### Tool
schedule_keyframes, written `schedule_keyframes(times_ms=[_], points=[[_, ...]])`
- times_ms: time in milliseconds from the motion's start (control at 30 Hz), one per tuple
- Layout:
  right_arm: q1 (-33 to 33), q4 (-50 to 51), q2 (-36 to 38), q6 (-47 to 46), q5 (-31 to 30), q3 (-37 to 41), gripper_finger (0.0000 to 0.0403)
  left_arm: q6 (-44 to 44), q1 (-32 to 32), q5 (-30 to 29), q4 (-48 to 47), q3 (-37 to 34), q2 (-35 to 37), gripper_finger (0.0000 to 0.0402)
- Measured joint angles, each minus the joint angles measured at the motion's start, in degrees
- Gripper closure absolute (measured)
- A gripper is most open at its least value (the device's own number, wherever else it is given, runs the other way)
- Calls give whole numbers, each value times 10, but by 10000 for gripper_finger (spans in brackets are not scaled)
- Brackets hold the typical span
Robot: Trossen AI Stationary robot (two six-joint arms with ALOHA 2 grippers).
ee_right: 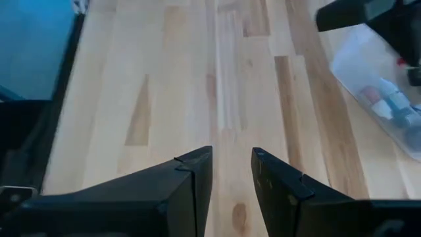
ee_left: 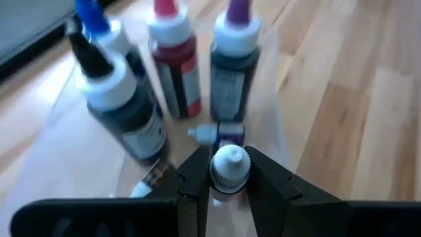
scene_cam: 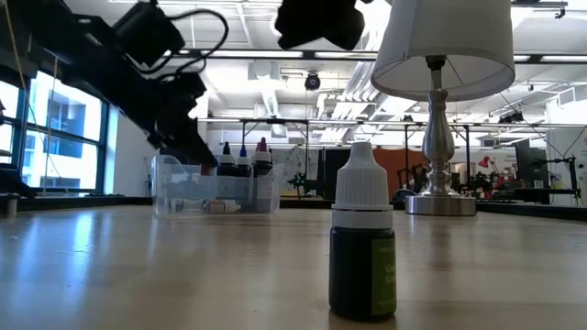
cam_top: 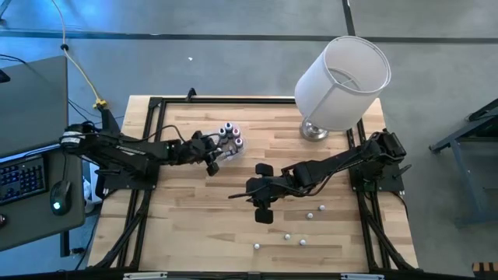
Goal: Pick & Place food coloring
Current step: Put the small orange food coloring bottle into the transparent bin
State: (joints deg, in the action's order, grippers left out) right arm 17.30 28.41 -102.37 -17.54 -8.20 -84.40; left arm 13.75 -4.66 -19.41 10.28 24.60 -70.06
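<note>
A clear plastic tub (cam_top: 231,140) holds upright food coloring bottles with a blue top (ee_left: 99,23), a dark top (ee_left: 84,49), a pink top (ee_left: 166,13) and a purple top (ee_left: 238,13). A tiny bottle (ee_left: 220,135) lies on its side among them. My left gripper (cam_top: 214,161) is at the tub's near side, shut on a small white-capped bottle (ee_left: 229,170). My right gripper (cam_top: 263,191) hovers open over bare wood at mid-table (ee_right: 231,171). Several whitish-capped small bottles (cam_top: 310,215) stand on the table's near right. One with a dark green body (scene_cam: 363,240) stands close in the low view. My left gripper pinches the small bottle by its white cap (ee_left: 229,161), one finger on each side (ee_left: 194,174). The fingers come slanting down from the table's left, into the tub. The cap points back toward the wrist. Whether the bottle's base rests on the tub floor is hidden.
A lamp with a big white shade (cam_top: 342,74) and a metal base (cam_top: 315,131) stands at the table's far right corner. A keyboard and mouse (cam_top: 56,204) sit on a desk beyond the left edge. Bare wood (cam_top: 194,225) lies across the table's near left.
</note>
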Motion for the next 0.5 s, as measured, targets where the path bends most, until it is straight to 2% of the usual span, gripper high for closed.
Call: schedule_keyframes(times_ms=[200, 500], points=[[0, -3, 0, -2, -3, 25, 304, 2, -27, 22, -1, -1, -24, 328], [0, -43, 0, -17, 2, 36, 304, 1, -52, 30, -2, -1, -33, 298]])
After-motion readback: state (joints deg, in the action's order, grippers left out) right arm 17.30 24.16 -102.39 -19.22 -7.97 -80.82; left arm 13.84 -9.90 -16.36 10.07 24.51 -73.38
